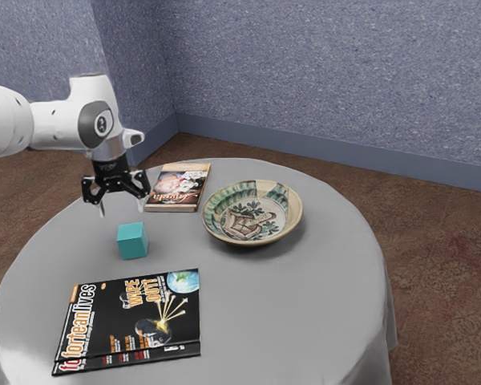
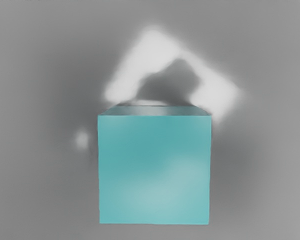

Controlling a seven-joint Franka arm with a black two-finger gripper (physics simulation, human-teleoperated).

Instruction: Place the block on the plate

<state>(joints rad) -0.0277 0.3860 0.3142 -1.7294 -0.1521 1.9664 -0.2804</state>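
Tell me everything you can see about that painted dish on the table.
The dish is round and shallow, with a raised rim patterned in green, cream and tan. A brown design with dark, leafy sprigs decorates its pale middle. It looks like glazed pottery. It sits upright and empty on the gray tablecloth; the claw isn't touching it.

Exterior view: even, moderate light; tablecloth (image 1: 321, 297), paler sheen toward its 8 o'clock; plate (image 1: 252, 216), soft shadow at 4 o'clock. Wrist view: block (image 2: 155, 170), pale sheen on face; white glare beside it, surrounding grey shadow.
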